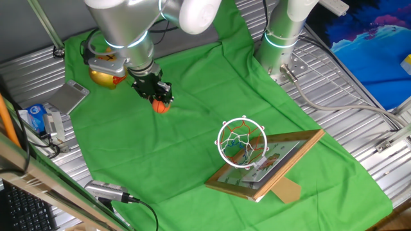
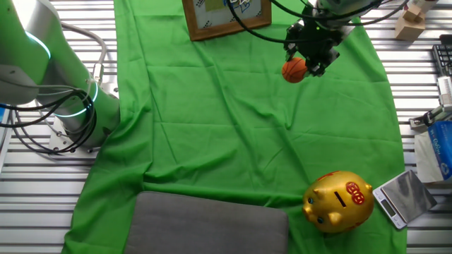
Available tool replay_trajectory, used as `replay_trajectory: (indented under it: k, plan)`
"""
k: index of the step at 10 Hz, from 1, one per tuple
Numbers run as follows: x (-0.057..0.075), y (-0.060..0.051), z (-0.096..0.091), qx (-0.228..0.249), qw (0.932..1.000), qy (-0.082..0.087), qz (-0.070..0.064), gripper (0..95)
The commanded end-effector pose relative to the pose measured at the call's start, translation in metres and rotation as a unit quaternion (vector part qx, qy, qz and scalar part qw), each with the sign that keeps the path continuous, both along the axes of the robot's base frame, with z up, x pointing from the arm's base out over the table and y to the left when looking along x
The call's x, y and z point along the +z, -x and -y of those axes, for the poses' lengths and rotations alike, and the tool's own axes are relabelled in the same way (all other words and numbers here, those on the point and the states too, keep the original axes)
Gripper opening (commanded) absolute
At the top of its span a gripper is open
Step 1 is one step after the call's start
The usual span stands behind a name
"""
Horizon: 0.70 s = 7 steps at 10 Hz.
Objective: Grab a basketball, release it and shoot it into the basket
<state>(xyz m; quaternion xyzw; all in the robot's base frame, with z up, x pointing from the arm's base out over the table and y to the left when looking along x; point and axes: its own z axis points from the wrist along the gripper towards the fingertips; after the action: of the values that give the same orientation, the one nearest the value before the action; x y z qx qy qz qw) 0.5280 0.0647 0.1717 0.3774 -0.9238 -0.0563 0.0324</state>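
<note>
We see the basketball (image 1: 161, 106) gripped between the jaws of the gripper (image 1: 160, 102), left of centre. The basket (image 2: 227, 15) is cut off at the other view's top edge.

A creased matt green cloth (image 2: 233, 120) is spread over the ribbed metal desk (image 2: 42, 204). The piggy bank (image 2: 337, 200) is finished in glossy gold; the backboard (image 1: 292, 157) is framed in smooth wood.
</note>
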Motion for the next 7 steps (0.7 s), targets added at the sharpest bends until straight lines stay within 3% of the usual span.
replay_trajectory:
  k: [1,4,7]
  plan:
    - [0.0020,0.0007,-0.0001,0.006,1.0000,-0.001,-0.001,0.0]
    - [0.0021,0.0008,-0.0001,0.002,1.0000,-0.003,-0.005,0.0]
    - [0.0021,0.0008,-0.0001,0.023,0.9994,-0.010,-0.026,0.0]
